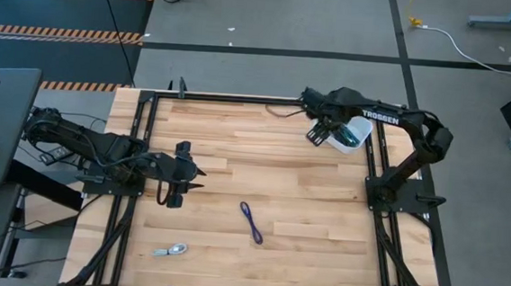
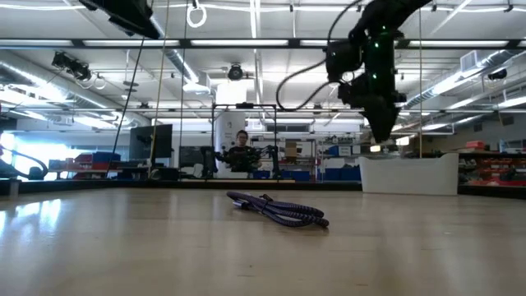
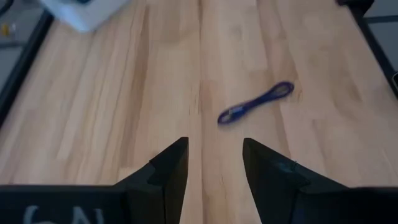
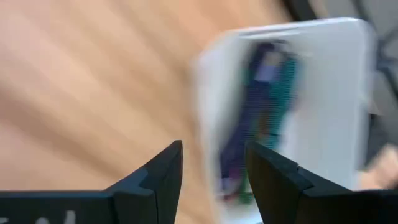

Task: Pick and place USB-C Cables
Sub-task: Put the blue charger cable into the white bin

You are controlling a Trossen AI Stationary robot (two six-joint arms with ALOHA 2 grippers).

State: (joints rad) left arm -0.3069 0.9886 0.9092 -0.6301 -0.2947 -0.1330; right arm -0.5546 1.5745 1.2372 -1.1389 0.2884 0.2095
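One purple cable (image 1: 251,222) lies loose on the wood near the table's middle; it also shows in the low view (image 2: 275,210) and the left wrist view (image 3: 255,103). A silver-white cable (image 1: 170,251) rests near the near-left corner. My right gripper (image 1: 317,133) (image 4: 213,149) hovers open and empty at the left side of the white tray (image 1: 355,137) (image 4: 329,81). A purple cable (image 4: 252,124) and a teal cable (image 4: 287,87) lie blurred in the tray. My left gripper (image 1: 197,177) (image 3: 214,146) is open and empty at the table's left, pointing toward the loose purple cable.
The white tray (image 2: 408,174) sits at the table's far right corner, beside the right arm's base (image 1: 396,193). Black frame rails (image 1: 134,135) run along the table's sides. Bare wood lies between the two arms. A person (image 2: 241,152) sits in the room beyond the table.
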